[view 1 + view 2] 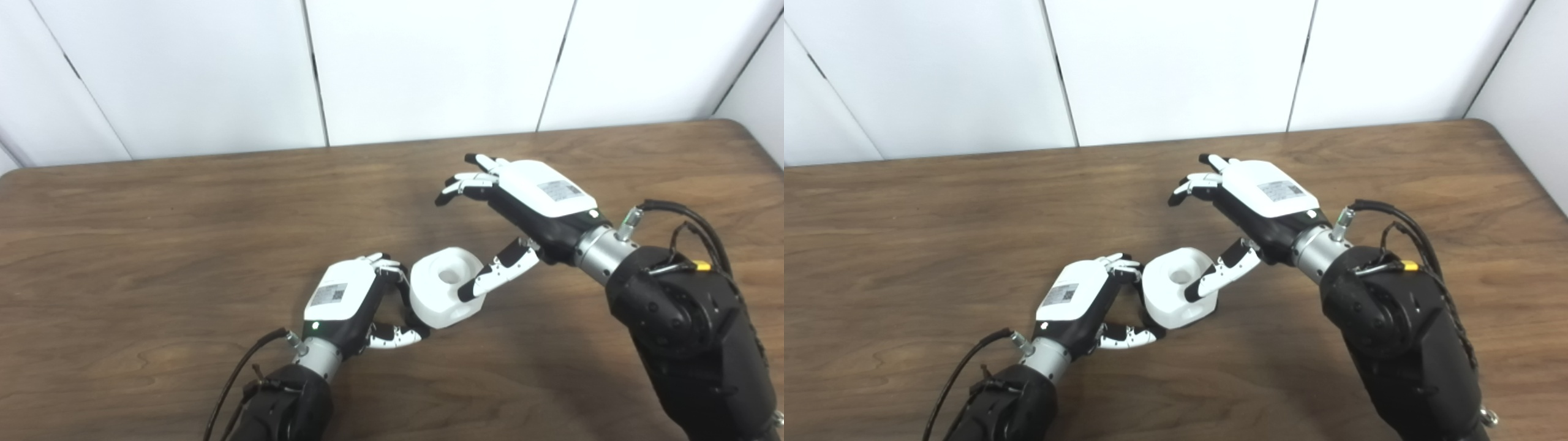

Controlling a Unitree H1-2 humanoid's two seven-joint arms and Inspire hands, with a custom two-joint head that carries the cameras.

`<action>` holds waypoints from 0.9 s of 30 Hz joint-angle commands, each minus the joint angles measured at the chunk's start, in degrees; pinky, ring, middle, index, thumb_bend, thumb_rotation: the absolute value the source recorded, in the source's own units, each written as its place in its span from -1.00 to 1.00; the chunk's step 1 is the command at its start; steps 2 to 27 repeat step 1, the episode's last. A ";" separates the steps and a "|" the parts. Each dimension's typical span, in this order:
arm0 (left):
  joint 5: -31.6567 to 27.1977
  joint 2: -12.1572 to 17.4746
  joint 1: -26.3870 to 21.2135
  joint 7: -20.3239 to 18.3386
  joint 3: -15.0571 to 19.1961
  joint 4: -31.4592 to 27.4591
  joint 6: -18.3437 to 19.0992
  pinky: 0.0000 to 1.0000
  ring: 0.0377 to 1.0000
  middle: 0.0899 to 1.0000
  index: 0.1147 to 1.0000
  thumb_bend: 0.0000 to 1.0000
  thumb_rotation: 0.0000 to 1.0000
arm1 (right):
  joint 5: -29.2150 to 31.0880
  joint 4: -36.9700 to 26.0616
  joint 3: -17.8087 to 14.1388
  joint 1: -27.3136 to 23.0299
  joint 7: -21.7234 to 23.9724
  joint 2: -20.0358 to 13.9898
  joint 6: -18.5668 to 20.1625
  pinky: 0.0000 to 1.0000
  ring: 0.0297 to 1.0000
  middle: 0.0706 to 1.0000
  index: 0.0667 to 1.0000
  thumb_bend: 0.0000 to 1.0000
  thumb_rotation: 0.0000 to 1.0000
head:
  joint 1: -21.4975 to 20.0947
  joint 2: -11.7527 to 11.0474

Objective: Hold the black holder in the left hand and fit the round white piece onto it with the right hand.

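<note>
Left eye view: my left hand [350, 301], nearest, curls fingers & thumb against the left side of the rounded white plastic piece [445, 286] on the brown wooden table [153, 245]; can't tell if it truly grips. Beyond, my right hand [531, 202] hovers spread, grasping nothing, thumb tip at the piece's right edge.

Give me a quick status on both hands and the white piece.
Left hand cupped against round white plastic piece on wooden table, grip unclear. Right hand open above, thumb tip over the piece. Black holder partly visible. Nothing in the way.
</note>
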 commanded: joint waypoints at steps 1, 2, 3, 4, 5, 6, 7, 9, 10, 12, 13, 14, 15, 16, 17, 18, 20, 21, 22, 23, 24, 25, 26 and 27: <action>-1.38 0.34 2.33 -6.22 -1.46 2.61 2.56 0.76 0.77 0.53 -0.16 0.03 -0.91 | -0.15 -2.50 -1.09 -2.88 0.76 -0.59 1.11 1.00 1.00 0.77 0.56 1.00 -0.18 | -0.08 0.07; -1.38 0.34 2.33 -6.22 -1.46 2.61 2.56 0.76 0.77 0.53 -0.16 0.03 -0.91 | -0.15 -2.50 -1.09 -2.88 0.76 -0.59 1.11 1.00 1.00 0.77 0.56 1.00 -0.18 | -0.08 0.07; -1.38 0.34 2.33 -6.22 -1.46 2.61 2.56 0.76 0.77 0.53 -0.16 0.03 -0.91 | -0.15 -2.50 -1.09 -2.88 0.76 -0.59 1.11 1.00 1.00 0.77 0.56 1.00 -0.18 | -0.08 0.07; -1.38 0.34 2.33 -6.22 -1.46 2.61 2.56 0.76 0.77 0.53 -0.16 0.03 -0.91 | -0.15 -2.50 -1.09 -2.88 0.76 -0.59 1.11 1.00 1.00 0.77 0.56 1.00 -0.18 | -0.08 0.07; -1.38 0.34 2.33 -6.22 -1.46 2.61 2.56 0.76 0.77 0.53 -0.16 0.03 -0.91 | -0.15 -2.50 -1.09 -2.88 0.76 -0.59 1.11 1.00 1.00 0.77 0.56 1.00 -0.18 | -0.08 0.07; -1.38 0.34 2.33 -6.22 -1.46 2.61 2.56 0.76 0.77 0.53 -0.16 0.03 -0.91 | -0.15 -2.50 -1.09 -2.88 0.76 -0.59 1.11 1.00 1.00 0.77 0.56 1.00 -0.18 | -0.08 0.07; -1.38 0.34 2.33 -6.22 -1.46 2.61 2.56 0.76 0.77 0.53 -0.16 0.03 -0.91 | -0.15 -2.50 -1.09 -2.88 0.76 -0.59 1.11 1.00 1.00 0.77 0.56 1.00 -0.18 | -0.08 0.07; -1.38 0.34 2.33 -6.22 -1.46 2.61 2.56 0.76 0.77 0.53 -0.16 0.03 -0.91 | -0.15 -2.50 -1.09 -2.88 0.76 -0.59 1.11 1.00 1.00 0.77 0.56 1.00 -0.18 | -0.08 0.07; -1.38 0.34 2.33 -6.22 -1.46 2.61 2.56 0.76 0.77 0.53 -0.16 0.03 -0.91 | -0.15 -2.50 -1.09 -2.88 0.76 -0.59 1.11 1.00 1.00 0.77 0.56 1.00 -0.18 | -0.08 0.07; -1.38 0.34 2.33 -6.22 -1.46 2.61 2.56 0.76 0.77 0.53 -0.16 0.03 -0.91 | -0.15 -2.50 -1.09 -2.88 0.76 -0.59 1.11 1.00 1.00 0.77 0.56 1.00 -0.18 | -0.08 0.07; -1.38 0.34 2.33 -6.22 -1.46 2.61 2.56 0.76 0.77 0.53 -0.16 0.03 -0.91 | -0.15 -2.50 -1.09 -2.88 0.76 -0.59 1.11 1.00 1.00 0.77 0.56 1.00 -0.18 | -0.08 0.07; -1.38 0.34 2.33 -6.22 -1.46 2.61 2.56 0.76 0.77 0.53 -0.16 0.03 -0.91 | -0.15 -2.50 -1.09 -2.88 0.76 -0.59 1.11 1.00 1.00 0.77 0.56 1.00 -0.18 | -0.08 0.07; -1.38 0.34 2.33 -6.22 -1.46 2.61 2.56 0.76 0.77 0.53 -0.16 0.03 -0.91 | -0.15 -2.50 -1.09 -2.88 0.76 -0.59 1.11 1.00 1.00 0.77 0.56 1.00 -0.18 | -0.08 0.07; -1.38 0.34 2.33 -6.22 -1.46 2.61 2.56 0.76 0.77 0.53 -0.16 0.03 -0.91 | -0.15 -2.50 -1.09 -2.88 0.76 -0.59 1.11 1.00 1.00 0.77 0.56 1.00 -0.18 | -0.08 0.07; -1.38 0.34 2.33 -6.22 -1.46 2.61 2.56 0.76 0.77 0.53 -0.16 0.03 -0.91 | -0.15 -2.50 -1.09 -2.88 0.76 -0.59 1.11 1.00 1.00 0.77 0.56 1.00 -0.18 | -0.08 0.07; -1.38 0.34 2.33 -6.22 -1.46 2.61 2.56 0.76 0.77 0.53 -0.16 0.03 -0.91 | -0.15 -2.50 -1.09 -2.88 0.76 -0.59 1.11 1.00 1.00 0.77 0.56 1.00 -0.18 | -0.08 0.07; -1.38 0.34 2.33 -6.22 -1.46 2.61 2.56 0.76 0.77 0.53 -0.16 0.03 -0.91 | -0.15 -2.50 -1.09 -2.88 0.76 -0.59 1.11 1.00 1.00 0.77 0.56 1.00 -0.18 | -0.08 0.07; -1.38 0.34 2.33 -6.22 -1.46 2.61 2.56 0.76 0.77 0.53 -0.16 0.03 -0.91 | -0.15 -2.50 -1.09 -2.88 0.76 -0.59 1.11 1.00 1.00 0.77 0.56 1.00 -0.18 | -0.08 0.07; -1.38 0.34 2.33 -6.22 -1.46 2.61 2.56 0.76 0.77 0.53 -0.16 0.03 -0.91 | -0.15 -2.50 -1.09 -2.88 0.76 -0.59 1.11 1.00 1.00 0.77 0.56 1.00 -0.18 | -0.08 0.07; -1.38 0.34 2.33 -6.22 -1.46 2.61 2.56 0.76 0.77 0.53 -0.16 0.03 -0.91 | -0.15 -2.50 -1.09 -2.88 0.76 -0.59 1.11 1.00 1.00 0.77 0.56 1.00 -0.18 | -0.08 0.07; -1.38 0.34 2.33 -6.22 -1.46 2.61 2.56 0.76 0.77 0.53 -0.16 0.03 -0.91 | -0.15 -2.50 -1.09 -2.88 0.76 -0.59 1.11 1.00 1.00 0.77 0.56 1.00 -0.18 | -0.08 0.07; -1.38 0.34 2.33 -6.22 -1.46 2.61 2.56 0.76 0.77 0.53 -0.16 0.03 -0.91 | -0.15 -2.50 -1.09 -2.88 0.76 -0.59 1.11 1.00 1.00 0.77 0.56 1.00 -0.18 | -0.08 0.07; -1.38 0.34 2.33 -6.22 -1.46 2.61 2.56 0.76 0.77 0.53 -0.16 0.03 -0.91 | -0.15 -2.50 -1.09 -2.88 0.76 -0.59 1.11 1.00 1.00 0.77 0.56 1.00 -0.18 | -0.08 0.07; -1.38 0.34 2.33 -6.22 -1.46 2.61 2.56 0.76 0.77 0.53 -0.16 0.03 -0.91 | -0.15 -2.50 -1.09 -2.88 0.76 -0.59 1.11 1.00 1.00 0.77 0.56 1.00 -0.18 | -0.08 0.07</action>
